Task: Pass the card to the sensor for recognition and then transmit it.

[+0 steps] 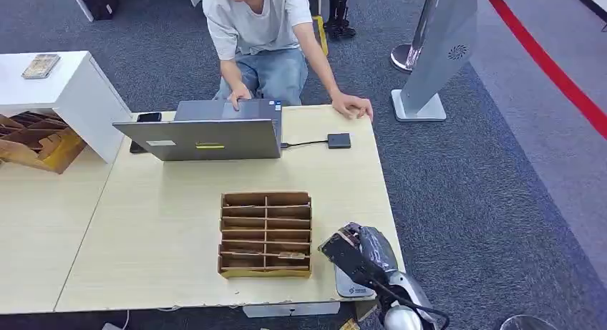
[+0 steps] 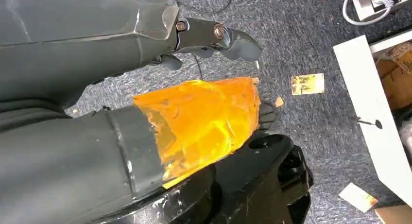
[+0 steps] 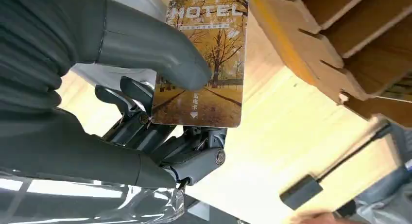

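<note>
The person's [image 1: 261, 29] head was cut off by the head view's far edge. In the right wrist view the thumb [image 3: 160, 54] covered part of the card [image 3: 204, 63], hiding some of its print. The right hand [image 1: 356, 253] hid its own fingers in the head view. The small dark box [image 3: 300, 191] looked blurred.

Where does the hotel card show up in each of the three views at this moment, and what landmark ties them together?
Head view: the card itself cannot be made out; the right hand sits at the table's near right corner, beside the cardboard organizer.
Left wrist view: not in it.
Right wrist view: hotel card upper centre, pinched under the thumb of the right hand.
Shared landmark: the cardboard organizer, seen in the head and right wrist views.
</note>
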You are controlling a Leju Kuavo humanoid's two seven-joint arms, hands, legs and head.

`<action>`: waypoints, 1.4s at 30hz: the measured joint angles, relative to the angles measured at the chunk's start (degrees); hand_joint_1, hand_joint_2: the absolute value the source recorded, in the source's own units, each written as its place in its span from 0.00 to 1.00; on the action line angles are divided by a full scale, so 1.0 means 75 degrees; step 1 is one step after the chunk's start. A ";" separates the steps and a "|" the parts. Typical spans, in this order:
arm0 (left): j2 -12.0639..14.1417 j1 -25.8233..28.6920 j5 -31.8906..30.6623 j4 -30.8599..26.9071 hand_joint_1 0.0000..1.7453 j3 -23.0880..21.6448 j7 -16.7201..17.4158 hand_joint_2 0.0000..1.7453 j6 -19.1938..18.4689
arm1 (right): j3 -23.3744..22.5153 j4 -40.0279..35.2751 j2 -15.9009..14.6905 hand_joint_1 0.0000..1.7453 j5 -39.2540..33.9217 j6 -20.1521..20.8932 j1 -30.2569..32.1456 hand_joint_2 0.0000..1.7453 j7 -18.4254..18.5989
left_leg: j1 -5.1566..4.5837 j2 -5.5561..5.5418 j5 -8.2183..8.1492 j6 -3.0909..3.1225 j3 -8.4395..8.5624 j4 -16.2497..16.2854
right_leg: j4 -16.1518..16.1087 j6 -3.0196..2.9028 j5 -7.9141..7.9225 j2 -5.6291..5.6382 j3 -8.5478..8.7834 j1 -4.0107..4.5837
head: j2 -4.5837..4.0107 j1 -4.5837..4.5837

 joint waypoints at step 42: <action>0.0000 -0.0004 -0.0274 0.0000 0.00 0.0277 -0.0143 0.00 -0.0009 | -0.0627 0.0146 0.0003 1.00 -0.0522 0.0286 0.0003 1.00 0.0183 | 0.0000 0.0000 0.0000 0.0000 0.0001 0.0000 | 0.0000 0.0000 0.0000 0.0001 -0.0002 0.0000 | 0.0000 0.0000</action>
